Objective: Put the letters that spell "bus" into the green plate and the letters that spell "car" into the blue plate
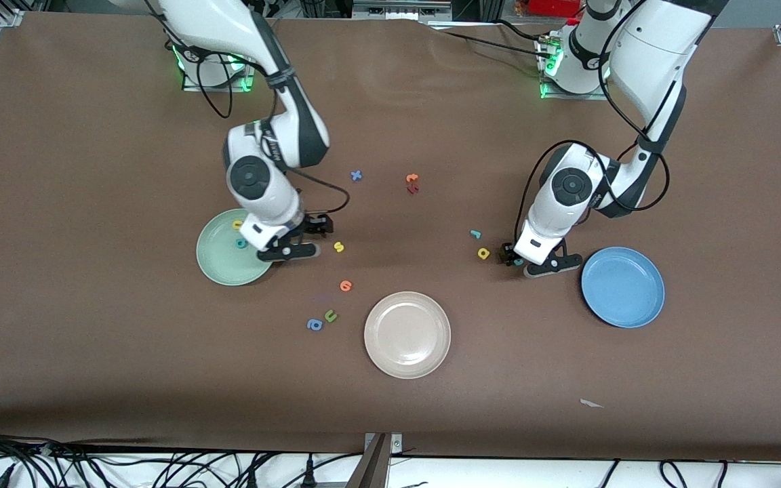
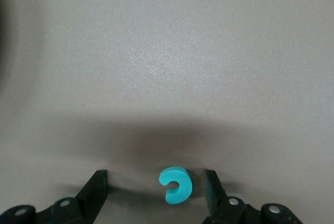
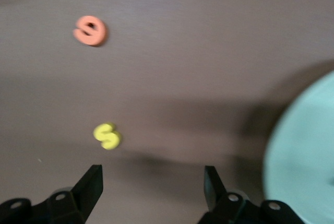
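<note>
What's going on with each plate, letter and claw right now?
green plate: holds two letters
yellow s: on table, beside green plate
blue plate: empty
teal c: on table, between open left claw fingers
right claw: open, holds nothing

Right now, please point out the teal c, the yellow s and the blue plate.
teal c (image 2: 176, 185): left wrist view, its curved body.
yellow s (image 3: 107, 136): right wrist view, its middle.
blue plate (image 1: 655, 293): front view, its rim.

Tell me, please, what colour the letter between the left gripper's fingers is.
Teal c, clearest in the left wrist view.
</note>
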Robot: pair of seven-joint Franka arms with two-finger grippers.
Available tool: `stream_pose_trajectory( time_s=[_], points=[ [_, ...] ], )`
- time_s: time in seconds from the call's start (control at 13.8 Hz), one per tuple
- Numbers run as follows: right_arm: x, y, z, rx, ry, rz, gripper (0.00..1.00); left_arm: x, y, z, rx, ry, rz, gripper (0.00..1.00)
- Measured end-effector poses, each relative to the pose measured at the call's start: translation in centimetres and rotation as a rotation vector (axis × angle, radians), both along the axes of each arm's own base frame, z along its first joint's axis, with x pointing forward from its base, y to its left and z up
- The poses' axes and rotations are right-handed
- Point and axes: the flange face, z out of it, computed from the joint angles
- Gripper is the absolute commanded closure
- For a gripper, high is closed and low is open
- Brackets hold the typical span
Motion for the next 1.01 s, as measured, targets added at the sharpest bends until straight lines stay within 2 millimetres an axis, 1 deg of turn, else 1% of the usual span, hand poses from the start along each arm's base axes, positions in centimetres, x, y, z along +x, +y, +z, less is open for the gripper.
stream_pose_trajectory(
  time_s=[0.07, 0.14, 0.22, 0.29, 0.36, 0.51, 0.58, 0.65, 0.72, 0.94, 1.01],
  points=[
    [-0.6, 1.6, -1.2, -0.006, -0.034, 0.026, 0.25, 0.1, 0.0, 0.0, 0.000, 0.000, 0.001, 0.18],
    [-1.2, 2.7, -2.4, -0.013, -0.056, 0.047, 0.27, 0.1, 0.0, 0.0, -0.001, -0.001, 0.001, 0.22],
    [-1.6, 3.5, -3.3, -0.020, -0.070, 0.061, 0.28, 0.2, -0.1, 0.1, -0.001, -0.002, 0.002, 0.23],
    [-1.7, 3.8, -3.7, -0.022, -0.079, 0.068, 0.35, 0.3, -0.2, 0.1, -0.002, -0.005, 0.003, 0.28],
    [-1.6, 3.9, -3.8, -0.024, -0.082, 0.069, 0.45, 0.3, -0.3, 0.2, -0.003, -0.006, 0.006, 0.37],
    [-1.4, 3.8, -3.7, -0.023, -0.087, 0.067, 0.50, 0.4, -0.4, 0.2, -0.005, -0.008, 0.017, 0.51],
    [-1.3, 3.9, -3.6, -0.020, -0.093, 0.068, 0.50, 0.5, -0.6, 0.4, -0.007, -0.011, 0.018, 0.56],
    [-1.2, 3.9, -3.4, -0.016, -0.103, 0.069, 0.50, 0.5, -0.7, 0.5, -0.009, -0.013, 0.018, 0.58],
    [-1.1, 4.0, -3.4, -0.014, -0.111, 0.069, 0.50, 0.5, -0.7, 0.5, -0.009, -0.012, 0.021, 0.63],
    [-1.4, 4.2, -3.7, -0.017, -0.110, 0.077, 0.50, 0.6, -0.9, 0.5, -0.011, -0.014, 0.022, 0.63],
    [-1.7, 4.5, -4.0, -0.020, -0.108, 0.083, 0.55, 0.6, -0.9, 0.5, -0.011, -0.014, 0.022, 0.65]
  ],
)
